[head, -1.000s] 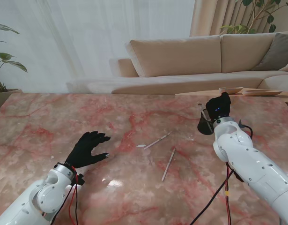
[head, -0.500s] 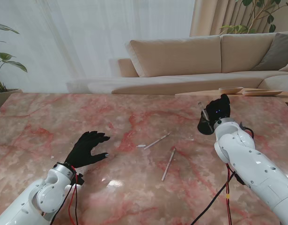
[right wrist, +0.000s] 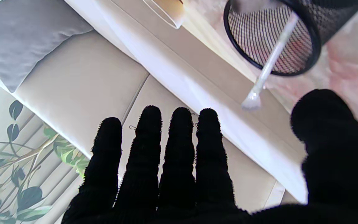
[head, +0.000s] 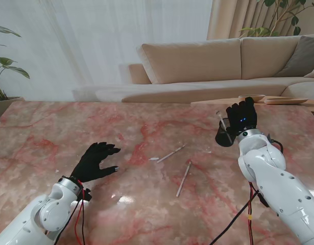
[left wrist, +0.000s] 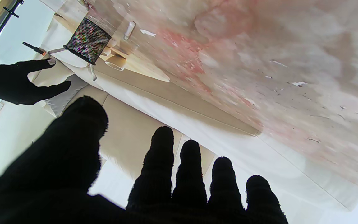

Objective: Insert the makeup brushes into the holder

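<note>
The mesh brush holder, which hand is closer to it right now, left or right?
Right. The right hand is open right beside the holder; the left hand is held open far across the table.

home living room | beige sofa (head: 208,61) | sheer curtains (head: 95,41) | houseplants (head: 3,76)

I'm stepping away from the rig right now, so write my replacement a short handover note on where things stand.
Right hand: open, fingers spread, beside the mesh holder, holding nothing.
Left hand: open, over the table on the left.
Done: two brushes stand in the holder.
Left: two brushes lie loose mid-table, the farther brush and the nearer brush; both need inserting.
</note>
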{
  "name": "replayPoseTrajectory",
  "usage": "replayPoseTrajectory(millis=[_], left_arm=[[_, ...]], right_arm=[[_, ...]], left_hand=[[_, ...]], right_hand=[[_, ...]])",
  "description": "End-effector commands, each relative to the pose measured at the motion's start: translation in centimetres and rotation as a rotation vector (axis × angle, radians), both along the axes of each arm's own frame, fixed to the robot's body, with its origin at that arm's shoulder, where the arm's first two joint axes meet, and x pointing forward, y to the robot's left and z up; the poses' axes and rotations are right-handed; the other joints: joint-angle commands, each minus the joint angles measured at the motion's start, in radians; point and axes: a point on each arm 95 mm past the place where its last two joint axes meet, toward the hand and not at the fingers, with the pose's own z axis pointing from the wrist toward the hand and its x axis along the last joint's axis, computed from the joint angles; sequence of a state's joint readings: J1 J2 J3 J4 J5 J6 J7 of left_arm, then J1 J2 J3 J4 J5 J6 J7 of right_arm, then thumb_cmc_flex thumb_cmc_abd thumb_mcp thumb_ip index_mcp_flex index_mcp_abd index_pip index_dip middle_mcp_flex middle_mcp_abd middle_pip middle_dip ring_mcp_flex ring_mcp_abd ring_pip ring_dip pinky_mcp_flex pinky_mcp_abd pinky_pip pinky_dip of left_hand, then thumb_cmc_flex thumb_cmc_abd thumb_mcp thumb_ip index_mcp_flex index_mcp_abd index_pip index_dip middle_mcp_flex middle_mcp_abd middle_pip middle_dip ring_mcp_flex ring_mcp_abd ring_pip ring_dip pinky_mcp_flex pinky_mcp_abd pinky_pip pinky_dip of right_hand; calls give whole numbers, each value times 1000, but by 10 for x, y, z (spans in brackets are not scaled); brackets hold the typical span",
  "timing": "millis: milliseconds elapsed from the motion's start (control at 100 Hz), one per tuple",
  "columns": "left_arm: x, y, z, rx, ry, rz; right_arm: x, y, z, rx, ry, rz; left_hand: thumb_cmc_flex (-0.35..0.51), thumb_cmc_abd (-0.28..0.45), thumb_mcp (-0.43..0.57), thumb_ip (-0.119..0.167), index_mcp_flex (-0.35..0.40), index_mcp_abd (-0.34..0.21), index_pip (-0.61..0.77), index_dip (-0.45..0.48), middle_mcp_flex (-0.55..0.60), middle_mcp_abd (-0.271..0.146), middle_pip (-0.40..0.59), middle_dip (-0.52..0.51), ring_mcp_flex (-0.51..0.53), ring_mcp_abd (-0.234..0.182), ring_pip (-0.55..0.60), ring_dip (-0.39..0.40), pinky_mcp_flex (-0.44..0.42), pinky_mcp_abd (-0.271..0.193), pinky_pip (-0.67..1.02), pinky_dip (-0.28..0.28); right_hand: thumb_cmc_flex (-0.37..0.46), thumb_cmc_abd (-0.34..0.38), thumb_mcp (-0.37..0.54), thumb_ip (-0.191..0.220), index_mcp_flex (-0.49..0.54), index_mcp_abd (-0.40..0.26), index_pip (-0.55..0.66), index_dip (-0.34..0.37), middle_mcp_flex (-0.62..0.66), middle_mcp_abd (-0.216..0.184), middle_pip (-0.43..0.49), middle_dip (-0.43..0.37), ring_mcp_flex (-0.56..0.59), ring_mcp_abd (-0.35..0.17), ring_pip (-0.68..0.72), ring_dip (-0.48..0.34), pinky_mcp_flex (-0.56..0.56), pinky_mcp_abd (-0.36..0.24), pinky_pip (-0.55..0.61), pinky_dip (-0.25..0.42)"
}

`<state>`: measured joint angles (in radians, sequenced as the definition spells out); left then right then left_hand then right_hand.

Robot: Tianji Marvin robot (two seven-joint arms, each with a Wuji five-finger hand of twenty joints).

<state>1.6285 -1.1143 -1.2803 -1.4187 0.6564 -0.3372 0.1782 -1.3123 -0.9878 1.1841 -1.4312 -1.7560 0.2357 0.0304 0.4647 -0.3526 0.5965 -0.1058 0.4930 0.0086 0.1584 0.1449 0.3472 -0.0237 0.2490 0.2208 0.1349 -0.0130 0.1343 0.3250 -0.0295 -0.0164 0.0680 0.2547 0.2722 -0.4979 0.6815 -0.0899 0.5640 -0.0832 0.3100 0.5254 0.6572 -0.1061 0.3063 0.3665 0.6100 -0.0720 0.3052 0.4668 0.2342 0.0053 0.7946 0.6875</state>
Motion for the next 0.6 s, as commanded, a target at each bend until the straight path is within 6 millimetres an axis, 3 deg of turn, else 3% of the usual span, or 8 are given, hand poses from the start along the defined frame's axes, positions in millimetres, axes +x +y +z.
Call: replayPoseTrajectory(millis=[0,290,590], left_arm=[[-2,-1,0,5,1,-4],[-3,-4,6,18,-8,-18],[-8,-8,14,32,-22,-33]], right_arm=[[-7,7,-1,26,-5,24],[-39,23,6,101,-72,105],[-74,41,-9,228,-44,203]], left_hand=[[-9,13,1,28,5,-3,-14,-8,12,-14,-25,-9,-15,-26,-34,3,0,-5,-36,-7],[-9,16,1,28,4,-2,-14,-8,11,-14,-26,-10,-17,-25,-36,2,-1,-4,-35,-5],[-8,17,-4,28,4,0,-14,-8,10,-12,-26,-10,-16,-26,-36,2,-1,-5,-37,-6]], right_hand=[[-45,4,-11,44,-28,24,-14,-11,-11,13,-16,-18,9,-1,-20,-43,5,16,-21,-17],[4,4,17,47,5,23,-4,-8,31,19,-7,-10,56,0,-1,-26,34,20,-14,-4],[40,-34,4,36,18,19,0,-9,49,15,-12,-4,67,-2,2,-14,39,26,-7,7]])
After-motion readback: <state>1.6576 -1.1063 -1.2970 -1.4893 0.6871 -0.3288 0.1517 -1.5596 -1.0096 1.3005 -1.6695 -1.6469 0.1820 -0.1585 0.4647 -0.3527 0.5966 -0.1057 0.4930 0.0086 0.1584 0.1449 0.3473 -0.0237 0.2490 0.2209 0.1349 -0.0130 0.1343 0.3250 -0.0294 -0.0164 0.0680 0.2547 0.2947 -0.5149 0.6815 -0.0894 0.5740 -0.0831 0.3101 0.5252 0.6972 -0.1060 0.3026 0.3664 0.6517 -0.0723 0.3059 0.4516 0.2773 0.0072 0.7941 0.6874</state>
